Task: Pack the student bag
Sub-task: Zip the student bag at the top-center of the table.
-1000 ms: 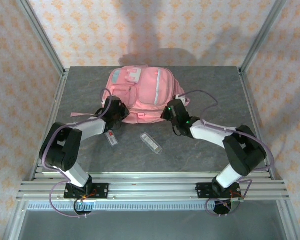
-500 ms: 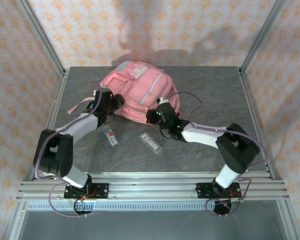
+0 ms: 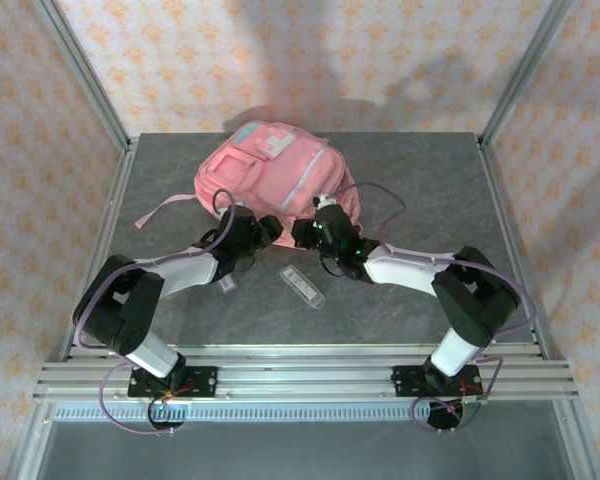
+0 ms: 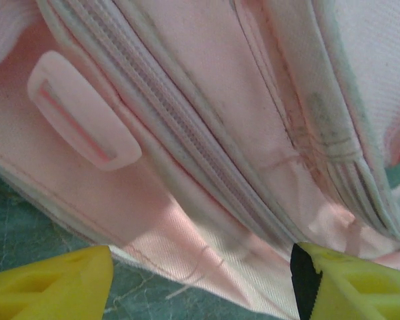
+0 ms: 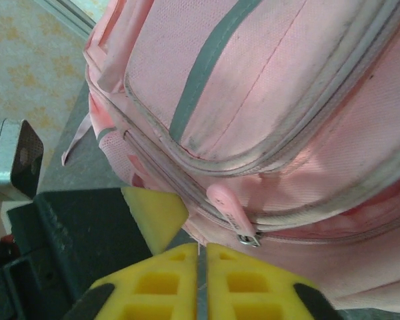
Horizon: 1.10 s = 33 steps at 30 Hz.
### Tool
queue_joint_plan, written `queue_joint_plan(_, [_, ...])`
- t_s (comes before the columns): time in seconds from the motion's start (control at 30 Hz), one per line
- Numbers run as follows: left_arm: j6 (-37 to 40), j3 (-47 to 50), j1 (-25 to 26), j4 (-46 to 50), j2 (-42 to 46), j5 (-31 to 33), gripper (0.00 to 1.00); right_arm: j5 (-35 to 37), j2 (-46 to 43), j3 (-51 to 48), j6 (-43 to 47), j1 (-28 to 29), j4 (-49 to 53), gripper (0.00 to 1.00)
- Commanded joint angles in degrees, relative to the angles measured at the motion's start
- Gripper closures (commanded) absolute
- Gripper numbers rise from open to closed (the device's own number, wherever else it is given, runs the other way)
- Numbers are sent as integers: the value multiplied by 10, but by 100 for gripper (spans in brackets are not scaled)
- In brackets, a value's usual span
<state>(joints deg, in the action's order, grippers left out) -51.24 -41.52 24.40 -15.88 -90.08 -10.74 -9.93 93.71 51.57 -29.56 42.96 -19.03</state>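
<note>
While the puffy pink fabric student bag [image 3: 270,180] sits around 12 o'clock on the grey marbled tabletop [image 3: 420,190], the left claw [image 3: 263,232] has swung from its 9 o'clock side to its 6 o'clock edge, gaping wide, empty. The right claw [image 3: 305,233] is pinched almost closed, gripping nothing. Right wrist catches a rubbery zip pull [image 5: 232,213]; left wrist, a flat plastic buckle [image 4: 83,110].
</note>
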Motion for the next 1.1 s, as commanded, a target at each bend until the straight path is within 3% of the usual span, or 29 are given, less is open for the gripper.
queue_joint_plan(0.0, [-14, -23, 4, -53, -29, 42, 30, -9, -37, 8, 16, -13, 32, 83])
queue_joint_plan(0.07, [-17, -28, 4, -65, -45, 48, 37, -21, -42, 3, 16, -17, 37, 79])
queue_joint_plan(0.13, [-21, -37, 4, -70, -60, 48, 51, -29, -42, 4, 17, -21, 50, 77])
queue_joint_plan(0.27, [-14, -48, 4, -63, -66, 47, 89, -41, -33, 31, 34, -30, 101, 67])
queue_joint_plan(0.33, [-8, -46, 4, -59, -60, 45, 100, -33, -19, 67, 52, -32, 157, 67])
queue_joint_plan(0.5, [0, -30, 2, -59, -38, 44, 100, -25, 40, 154, 89, -33, 280, 66])
queue_joint_plan(0.67, [-5, -20, 1, -70, -32, 36, 100, -25, 74, 178, 103, -32, 290, 59])
queue_joint_plan(1.07, [-15, -14, 1, -85, -29, 16, 100, 33, 151, 262, 106, -16, 291, 60])
